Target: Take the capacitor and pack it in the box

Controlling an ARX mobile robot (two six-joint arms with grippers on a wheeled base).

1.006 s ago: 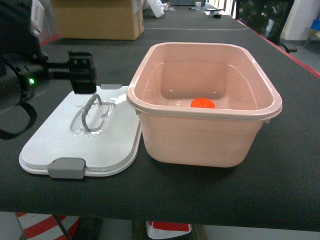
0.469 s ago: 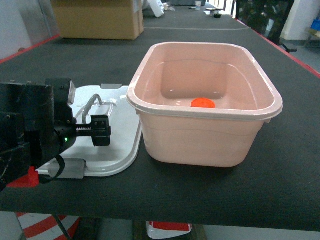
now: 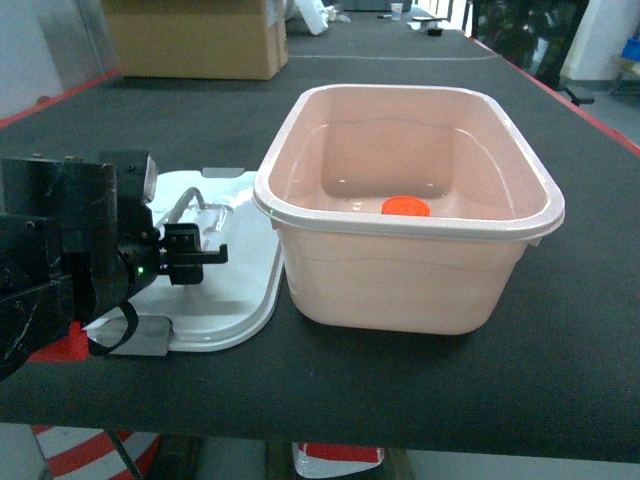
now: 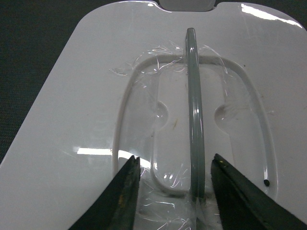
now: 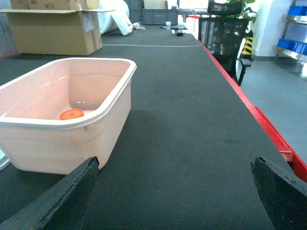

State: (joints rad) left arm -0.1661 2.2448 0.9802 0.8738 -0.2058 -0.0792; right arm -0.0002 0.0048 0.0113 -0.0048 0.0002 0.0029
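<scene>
**Left gripper over the lid handle, capacitor in the box**

We take the box point(image 3: 410, 215) as landmark; it stands open on the dark counter point(image 3: 560, 350). Inside it, on the floor near the front wall, lies the orange capacitor point(image 3: 405, 206), also seen in the right wrist view point(image 5: 71, 114). Just left of the box, touching its side, the white lid point(image 3: 235, 290) lies flat. We see the left gripper point(image 4: 175, 179) above the lid, its jaws open and straddling the grey handle point(image 4: 194, 115), holding nothing. The right gripper point(image 5: 175, 189) sits to the right of the box, over bare counter, its jaws spread wide and empty. A cardboard carton point(image 3: 195, 38) stands behind the box.
</scene>
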